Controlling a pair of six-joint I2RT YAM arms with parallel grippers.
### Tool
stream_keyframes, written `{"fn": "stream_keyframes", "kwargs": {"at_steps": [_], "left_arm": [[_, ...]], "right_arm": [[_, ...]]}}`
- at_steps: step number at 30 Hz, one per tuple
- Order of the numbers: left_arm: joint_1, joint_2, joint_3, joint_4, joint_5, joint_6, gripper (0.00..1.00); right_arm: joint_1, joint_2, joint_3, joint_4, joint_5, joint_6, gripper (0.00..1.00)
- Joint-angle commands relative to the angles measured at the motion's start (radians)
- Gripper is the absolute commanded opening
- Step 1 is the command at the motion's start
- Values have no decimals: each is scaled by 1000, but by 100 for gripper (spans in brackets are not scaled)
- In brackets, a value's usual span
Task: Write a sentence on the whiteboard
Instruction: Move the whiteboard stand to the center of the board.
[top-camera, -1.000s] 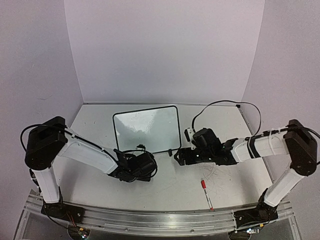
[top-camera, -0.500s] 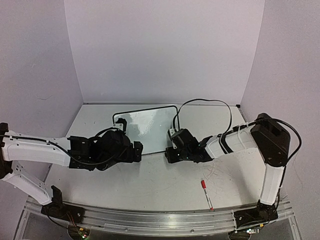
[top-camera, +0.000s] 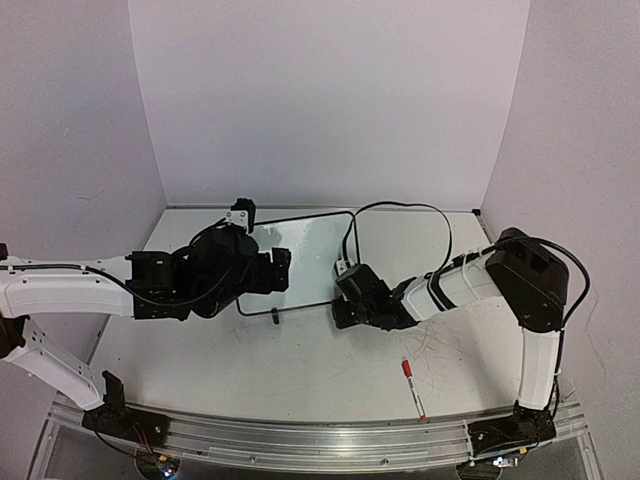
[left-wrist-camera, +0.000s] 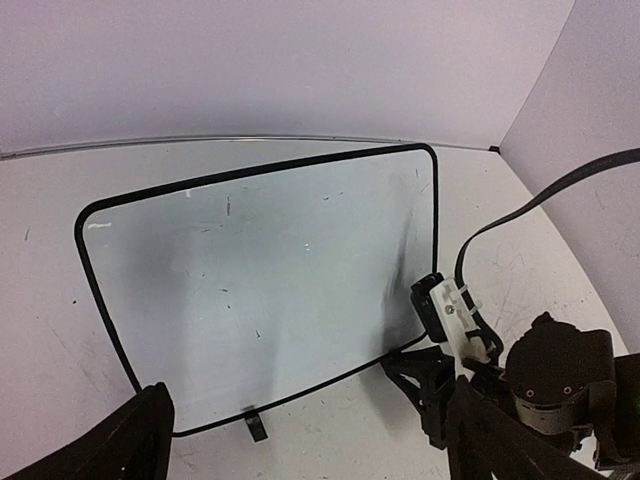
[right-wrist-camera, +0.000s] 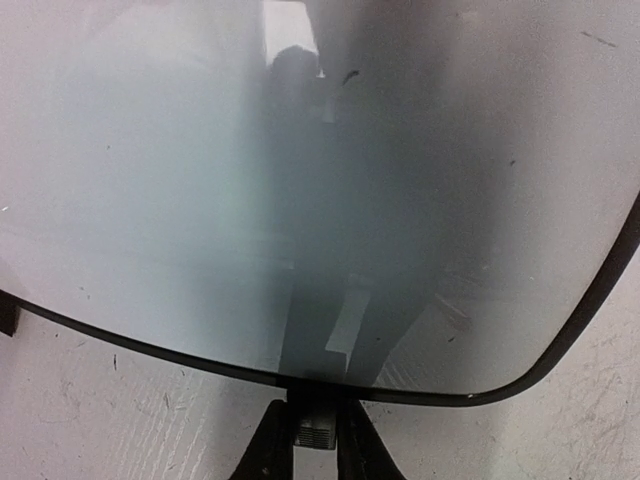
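We found the right gripper (right-wrist-camera: 313, 438) pinched on the whiteboard (left-wrist-camera: 260, 290) frame (beside a foot). The left gripper (left-wrist-camera: 305, 425) gaped wide nearby.

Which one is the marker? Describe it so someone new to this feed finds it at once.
On the white table, look at the near strip just left of where the right arm rises. The marker lies flat there on its own, well short of the whiteboard. It is the only slim white stick with a red cap.
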Motion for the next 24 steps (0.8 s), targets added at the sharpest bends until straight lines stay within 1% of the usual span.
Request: {"fn": "stream_keyframes", "kwargs": {"at_steps": [1,4,9,16,24], "left_arm": [[4,-17,63,25,-37,59,98],[4,-20,80,34,-62,87,98],[4,-28,114,54,-83,148,99],[4,-19,139,102,-80,211,99],[5,2,132,156,-63,261,99]], "right_arm": [[2,-33,-55,112,-7,-82,4],[3,-42,-69,113,-10,-94,0],[3,-112,-138,110,-24,-83,0],[3,-261,-291,79,-27,-51,0],[3,-368,-412,105,-74,-91,0]]}}
